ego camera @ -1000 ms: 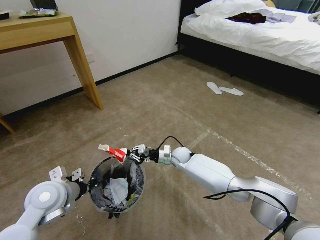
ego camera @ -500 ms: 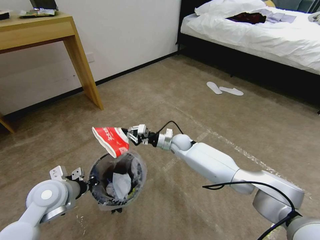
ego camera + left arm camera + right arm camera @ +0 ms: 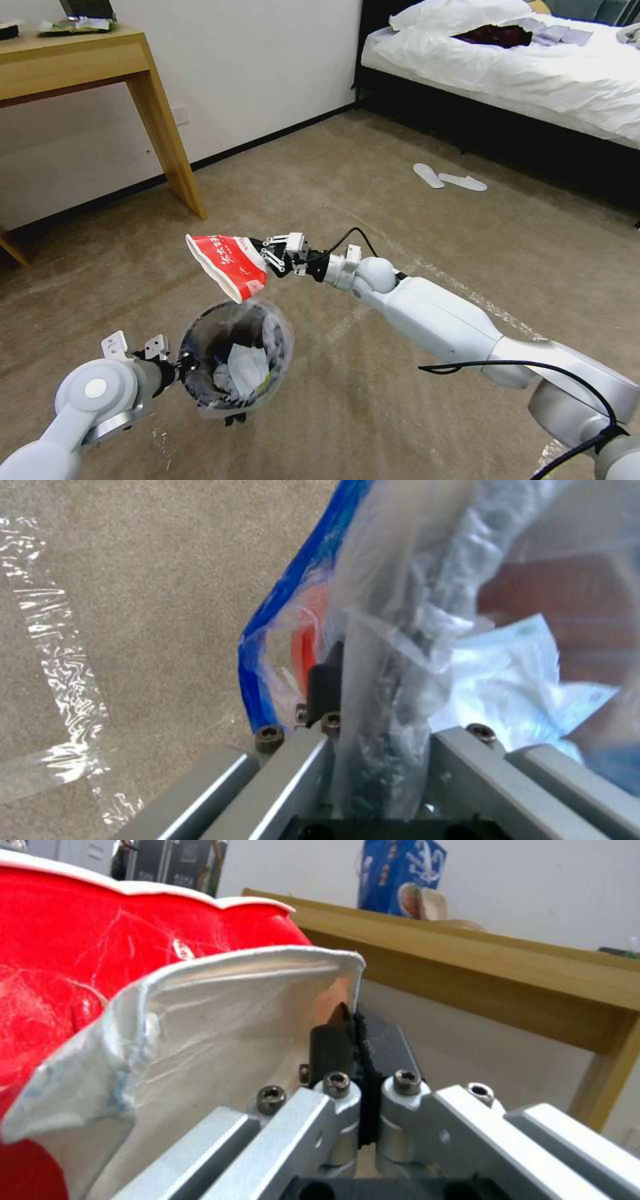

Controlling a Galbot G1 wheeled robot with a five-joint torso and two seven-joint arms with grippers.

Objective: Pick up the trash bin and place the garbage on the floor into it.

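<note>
Higher now, our right gripper (image 3: 267, 255) grips the cup (image 3: 227, 264), undropped, at bin's (image 3: 235, 360) 12 o'clock; left gripper (image 3: 181, 365) clamps rim

Cup (image 3: 227, 265) above trash bin (image 3: 235, 360)

Right arm stretched forward, its right pincer (image 3: 265, 257) clamped tight; left arm bent low, left pincer (image 3: 179, 363) pinched closed.
</note>
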